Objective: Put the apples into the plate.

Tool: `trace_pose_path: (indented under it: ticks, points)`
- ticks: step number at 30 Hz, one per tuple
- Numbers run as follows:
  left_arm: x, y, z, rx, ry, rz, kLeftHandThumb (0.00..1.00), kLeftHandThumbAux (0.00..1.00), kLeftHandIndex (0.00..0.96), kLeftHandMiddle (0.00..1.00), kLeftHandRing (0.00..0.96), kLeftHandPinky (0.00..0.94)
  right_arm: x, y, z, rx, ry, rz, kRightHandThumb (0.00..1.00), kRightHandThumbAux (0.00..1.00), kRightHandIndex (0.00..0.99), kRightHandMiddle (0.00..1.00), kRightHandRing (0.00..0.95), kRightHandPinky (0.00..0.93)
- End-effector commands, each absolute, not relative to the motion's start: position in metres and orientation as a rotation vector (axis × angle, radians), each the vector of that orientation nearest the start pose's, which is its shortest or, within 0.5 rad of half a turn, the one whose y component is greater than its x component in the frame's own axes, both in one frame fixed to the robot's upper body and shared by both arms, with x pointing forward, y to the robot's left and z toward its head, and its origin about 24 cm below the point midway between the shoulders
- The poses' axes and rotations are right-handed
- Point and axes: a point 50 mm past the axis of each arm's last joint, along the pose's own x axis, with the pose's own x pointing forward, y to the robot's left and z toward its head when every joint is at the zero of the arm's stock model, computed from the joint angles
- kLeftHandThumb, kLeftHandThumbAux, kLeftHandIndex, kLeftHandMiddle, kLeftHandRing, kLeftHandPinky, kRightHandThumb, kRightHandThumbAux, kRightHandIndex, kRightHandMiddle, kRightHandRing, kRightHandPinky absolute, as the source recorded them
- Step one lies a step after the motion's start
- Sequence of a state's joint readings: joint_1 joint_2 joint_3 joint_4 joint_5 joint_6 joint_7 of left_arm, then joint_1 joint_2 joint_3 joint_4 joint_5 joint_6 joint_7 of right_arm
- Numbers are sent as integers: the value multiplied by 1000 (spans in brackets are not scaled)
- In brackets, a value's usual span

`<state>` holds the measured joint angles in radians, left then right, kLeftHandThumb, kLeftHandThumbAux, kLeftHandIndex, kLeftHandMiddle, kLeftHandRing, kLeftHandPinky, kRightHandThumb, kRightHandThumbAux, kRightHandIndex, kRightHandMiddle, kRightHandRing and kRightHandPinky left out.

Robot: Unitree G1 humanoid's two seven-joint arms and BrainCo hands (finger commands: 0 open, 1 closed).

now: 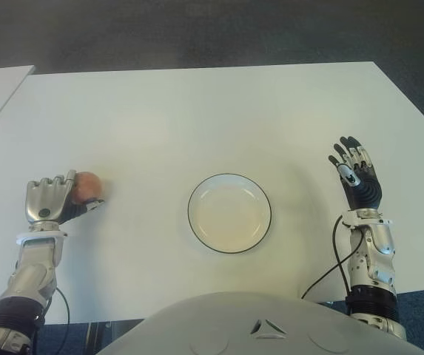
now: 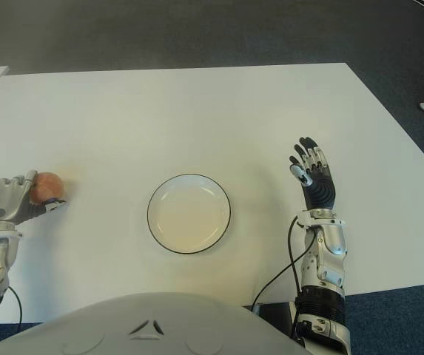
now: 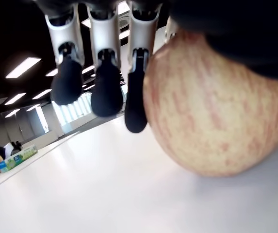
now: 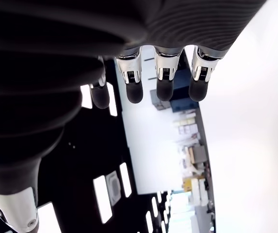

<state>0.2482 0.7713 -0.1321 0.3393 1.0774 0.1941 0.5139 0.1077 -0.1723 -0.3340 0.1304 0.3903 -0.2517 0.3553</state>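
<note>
Apple (image 1: pixel 87 187) sits on the white table (image 1: pixel 197 118) near its left edge, pressed against the left hand (image 1: pixel 49 200), whose fingers curl round it without lifting it. From there the empty plate (image 1: pixel 229 213) lies to the right, mid-table. Right hand (image 1: pixel 358 181) shows beyond the plate's right side, fingers spread, holding nothing.
</note>
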Motion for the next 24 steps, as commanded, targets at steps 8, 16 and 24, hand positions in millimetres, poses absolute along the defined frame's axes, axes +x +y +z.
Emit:
trace_pose_path:
  ticks: [8,16,24]
  points:
    - [153,327,-19,1817,291,-11,749,692,444,807,804,802,213,-257,34,159,-161,-83,169,649,109,77,40,28]
    - [153,323,-17,1751,268,19,752,694,443,841,836,804,214,-256,33,158,-160,-77,166,650,107,72,35,23]
    - [153,320,-17,1716,253,59,751,694,443,841,824,740,215,-256,32,163,-160,-76,167,656,105,76,35,20]
